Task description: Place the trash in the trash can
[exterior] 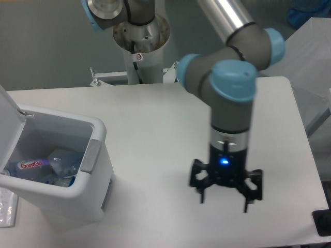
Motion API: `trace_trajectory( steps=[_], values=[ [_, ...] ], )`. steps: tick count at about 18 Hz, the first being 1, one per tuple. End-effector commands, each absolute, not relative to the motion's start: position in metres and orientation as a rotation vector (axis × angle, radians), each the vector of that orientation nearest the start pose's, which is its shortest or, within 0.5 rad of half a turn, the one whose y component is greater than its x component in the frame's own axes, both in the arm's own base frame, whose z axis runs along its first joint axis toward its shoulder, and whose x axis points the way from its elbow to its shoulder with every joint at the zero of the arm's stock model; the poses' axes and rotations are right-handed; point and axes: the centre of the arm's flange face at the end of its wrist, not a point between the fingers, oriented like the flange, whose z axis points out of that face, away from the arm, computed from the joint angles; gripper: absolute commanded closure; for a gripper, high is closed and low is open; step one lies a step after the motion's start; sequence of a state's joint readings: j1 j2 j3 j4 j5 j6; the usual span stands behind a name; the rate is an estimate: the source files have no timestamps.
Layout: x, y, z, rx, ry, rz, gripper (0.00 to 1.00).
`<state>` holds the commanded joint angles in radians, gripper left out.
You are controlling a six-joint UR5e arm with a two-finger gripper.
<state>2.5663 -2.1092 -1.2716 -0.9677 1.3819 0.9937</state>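
We see the gripper (224, 199) hanging over the right part of the white table (155, 119), its two fingers spread wide apart with nothing between them, well away from the trash can (77, 199). The can stands at the left edge with its lid (9, 121) flipped up. Inside it lies the crushed bottle (44, 164); we cannot make out the tissue.

Hand (225, 200) downward, fingers apparently spread
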Motion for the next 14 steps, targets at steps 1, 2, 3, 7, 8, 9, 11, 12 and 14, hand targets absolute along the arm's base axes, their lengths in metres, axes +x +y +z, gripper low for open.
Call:
trace_trajectory(
  steps=[1,2,3,7,8,9,11,12,14],
  values=[
    [-0.526,0.52,0.376,-2.81,0.06,0.283,0.0],
    [-0.527,0.517,0.376,-2.83,0.058,0.286,0.0],
    [-0.526,0.517,0.376,-2.835,0.057,0.279,0.0],
    [-0.519,0.51,0.363,-2.905,0.137,0.2,0.0],
    [-0.519,0.505,0.361,-2.962,0.223,0.17,0.0],
    [-0.524,0.493,0.363,-3.017,0.29,0.151,0.0],
    [-0.525,0.486,0.378,-3.047,0.352,0.133,0.0],
    [-0.524,0.485,0.378,-3.048,0.352,0.129,0.0],
    [-0.523,0.486,0.377,-3.048,0.352,0.129,0.0]
  ],
)
